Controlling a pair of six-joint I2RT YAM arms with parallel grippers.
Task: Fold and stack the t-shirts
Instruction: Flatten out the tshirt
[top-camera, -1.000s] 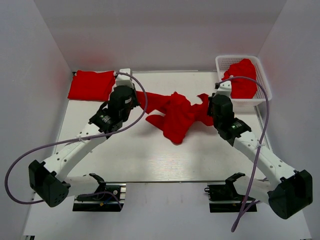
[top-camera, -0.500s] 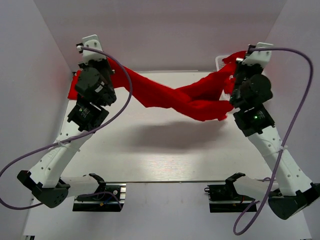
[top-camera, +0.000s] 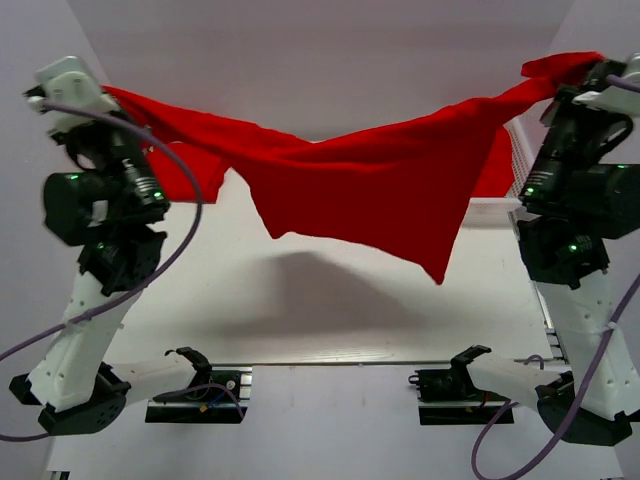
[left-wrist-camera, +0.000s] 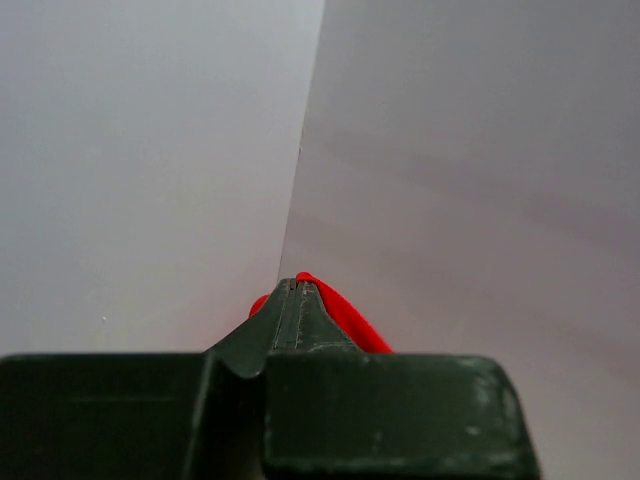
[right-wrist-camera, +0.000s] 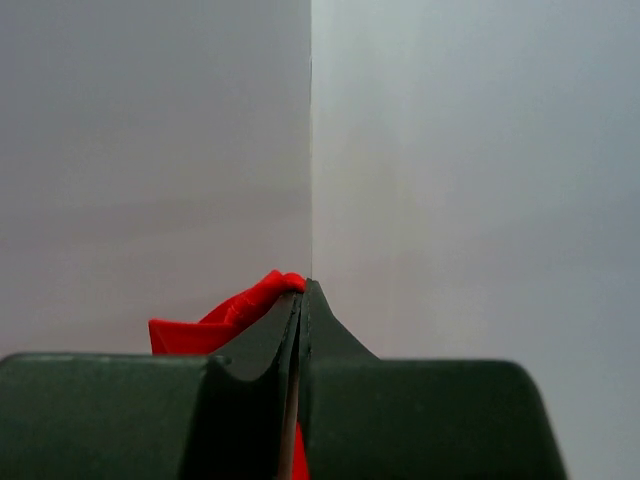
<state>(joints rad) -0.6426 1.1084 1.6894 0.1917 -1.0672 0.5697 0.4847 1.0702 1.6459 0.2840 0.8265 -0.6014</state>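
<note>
White walls box in a pale desk (top-camera: 300, 320), and we have both arms raised high above it. Between them hangs the largest thing in view, a red t-shirt (top-camera: 380, 190). It is stretched from over the desk's far left corner to over its far right corner and sags in the middle. Its lowest point dangles above the desk's centre, clear of the surface. We judge it is held this way so the cloth shakes out and hangs flat before we lay it down to fold.

At the far right corner sits the white basket (top-camera: 490, 206), mostly hidden behind the cloth. The red showing in it is probably another t-shirt (top-camera: 497, 160).

Our left gripper (top-camera: 103, 92) is clamped on one upper corner of the shirt. Its fingertips (left-wrist-camera: 287, 315) are pressed together with red cloth squeezed out beside them. Our right gripper (top-camera: 590, 72) pinches the opposite corner the same way, jaws closed on a red fold.

A second ago this shirt lay crumpled at the desk's middle with both grippers low on it. Half a second ago it was a twisted rope, half lifted. Now it is spread wide, and the arms are far higher and further apart. The folded shirt then plain at the far left corner is now partly covered.
</note>
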